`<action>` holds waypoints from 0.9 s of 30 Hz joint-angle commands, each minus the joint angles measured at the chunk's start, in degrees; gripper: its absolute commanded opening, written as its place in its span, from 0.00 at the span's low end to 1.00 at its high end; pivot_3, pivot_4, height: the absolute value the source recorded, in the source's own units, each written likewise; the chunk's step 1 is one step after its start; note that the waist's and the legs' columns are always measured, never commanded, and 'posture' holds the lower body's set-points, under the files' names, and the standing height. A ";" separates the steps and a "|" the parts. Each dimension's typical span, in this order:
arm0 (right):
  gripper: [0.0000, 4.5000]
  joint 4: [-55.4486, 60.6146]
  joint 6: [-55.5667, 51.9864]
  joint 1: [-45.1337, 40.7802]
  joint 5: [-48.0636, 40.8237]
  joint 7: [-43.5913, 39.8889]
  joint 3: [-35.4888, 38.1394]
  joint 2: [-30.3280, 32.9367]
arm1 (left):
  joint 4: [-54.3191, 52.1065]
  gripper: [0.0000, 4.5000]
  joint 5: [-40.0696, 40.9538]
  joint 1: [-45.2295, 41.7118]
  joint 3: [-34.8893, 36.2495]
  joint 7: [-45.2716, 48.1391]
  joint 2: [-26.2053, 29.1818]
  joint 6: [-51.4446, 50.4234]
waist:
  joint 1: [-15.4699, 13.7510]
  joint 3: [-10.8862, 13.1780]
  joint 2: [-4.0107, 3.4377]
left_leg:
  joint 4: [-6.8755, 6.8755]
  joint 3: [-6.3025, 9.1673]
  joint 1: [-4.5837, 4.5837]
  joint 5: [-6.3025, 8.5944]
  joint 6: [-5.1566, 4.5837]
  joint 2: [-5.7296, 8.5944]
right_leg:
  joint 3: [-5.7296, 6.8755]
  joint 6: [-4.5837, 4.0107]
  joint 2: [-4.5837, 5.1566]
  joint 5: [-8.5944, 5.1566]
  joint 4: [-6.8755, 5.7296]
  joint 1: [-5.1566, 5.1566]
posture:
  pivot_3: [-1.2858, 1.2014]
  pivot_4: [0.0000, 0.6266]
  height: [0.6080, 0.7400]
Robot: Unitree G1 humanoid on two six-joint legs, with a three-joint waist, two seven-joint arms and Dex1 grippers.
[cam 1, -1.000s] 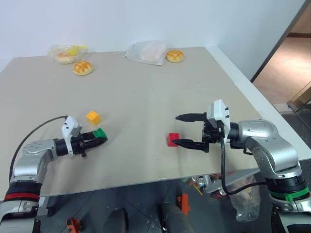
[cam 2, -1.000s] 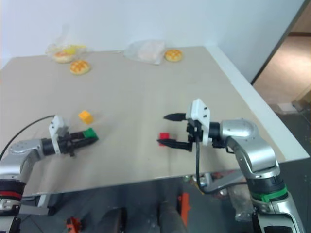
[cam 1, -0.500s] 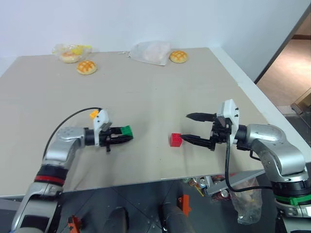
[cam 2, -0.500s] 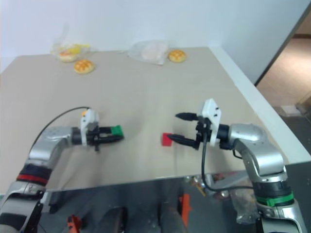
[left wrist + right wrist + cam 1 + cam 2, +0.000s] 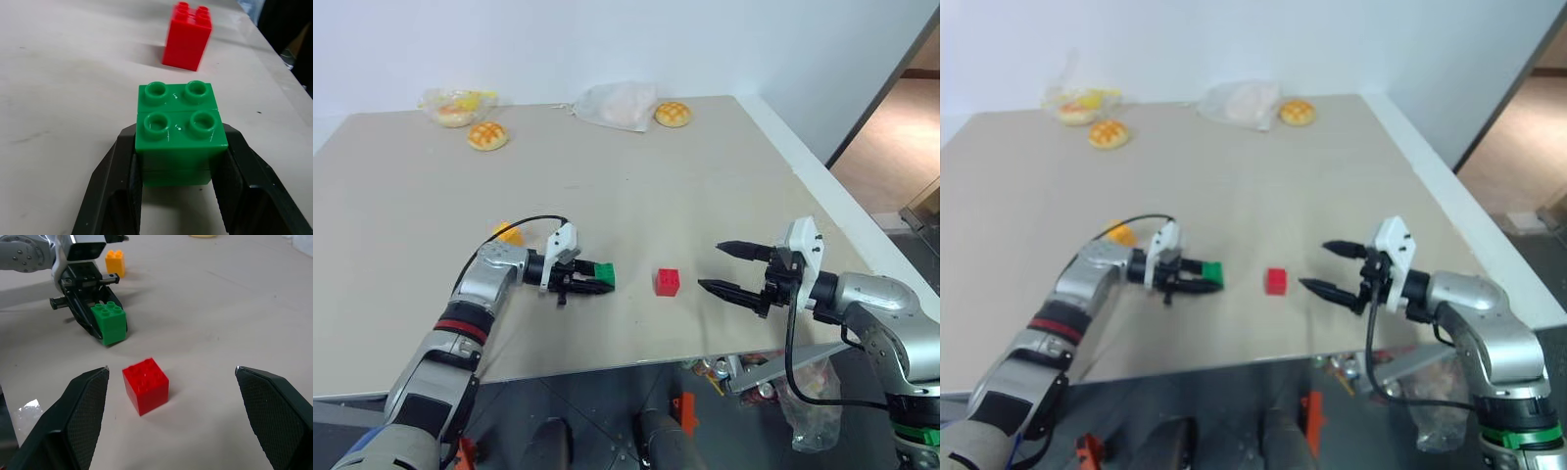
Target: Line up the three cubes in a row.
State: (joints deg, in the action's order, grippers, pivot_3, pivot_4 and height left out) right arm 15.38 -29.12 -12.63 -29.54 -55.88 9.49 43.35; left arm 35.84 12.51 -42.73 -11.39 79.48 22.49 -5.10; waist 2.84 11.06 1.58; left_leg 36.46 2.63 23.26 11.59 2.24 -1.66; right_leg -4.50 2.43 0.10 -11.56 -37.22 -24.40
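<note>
I've got the green cube (image 5: 180, 131) clamped betw. my left gripper (image 5: 597, 281) jaws, studs up, just above the surface (image 5: 636, 186). Red cube (image 5: 668, 282) sits on the surface just ahead of those jaws, not touching. My right gripper (image 5: 727, 266) jaws are wide open, empty; red cube lies ahead of their gap. Yellow-orange cube (image 5: 115, 262) is behind the left arm.

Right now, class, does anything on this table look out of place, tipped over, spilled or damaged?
Nothing stands out. The red cube sits upright on the table, the green cube is held studs-up in the left gripper, and the orange cube stands upright behind it. The buns and bags lie unspilled at the far edge.
</note>
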 commanded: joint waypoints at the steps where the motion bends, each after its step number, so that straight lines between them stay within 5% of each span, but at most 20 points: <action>1: 0.96 1.89 0.41 0.46 -0.94 0.71 2.52 0.81 | -2.97 0.30 1.27 -0.42 0.65 1.10 -0.62 -1.15 | -0.02 0.00 0.00 | 0.00 0.00 0.00 0.00 0.00 0.00 | 0.00 0.00 0.00 0.00 0.00 0.00 | 0.52 0.24 1.00; 15: 0.96 1.12 0.63 -0.83 -1.15 1.63 1.42 0.15 | -0.40 0.30 -3.79 1.59 -0.40 -1.88 -1.39 6.15 | -0.04 0.00 0.00 | 0.01 -0.01 -0.01 0.00 0.00 0.01 | -0.02 0.02 0.00 0.01 0.00 0.01 | 0.52 0.24 1.00; 17: 0.96 1.16 0.63 -0.83 -1.19 1.65 1.47 0.14 | 1.19 0.53 -4.41 1.42 0.08 -3.34 -1.53 8.06 | -0.04 0.00 0.00 | 0.01 0.00 -0.04 0.00 0.00 0.01 | -0.02 0.02 -0.01 0.01 0.00 0.03 | 0.52 0.24 1.00; 22: 0.96 0.96 0.56 -1.43 -1.16 1.75 1.31 0.14 | 2.03 0.89 -5.60 2.73 0.13 -5.18 -1.29 13.05 | -0.02 0.00 0.00 | 0.05 -0.01 -0.07 -0.08 -0.11 0.02 | -0.07 -0.10 -0.01 -0.02 0.00 0.08 | 0.52 0.24 1.00; 27: 0.96 0.32 0.54 -2.58 -1.04 1.30 0.90 0.32 | -2.16 0.89 -3.74 5.54 1.28 -4.70 0.05 11.77 | 0.15 0.00 0.00 | 0.09 -0.07 -0.10 -0.15 -0.20 0.04 | -0.17 -0.10 -0.02 0.00 0.00 0.09 | 0.52 0.24 1.00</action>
State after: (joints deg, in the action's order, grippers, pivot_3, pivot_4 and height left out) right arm 15.32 -29.09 -14.21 -29.67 -54.57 9.41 43.35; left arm 35.49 8.40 -38.47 -11.32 75.03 20.93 7.38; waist 2.99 11.05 1.57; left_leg 36.55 2.57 23.15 11.44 2.05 -1.63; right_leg -4.67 2.33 0.07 -11.56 -37.22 -24.30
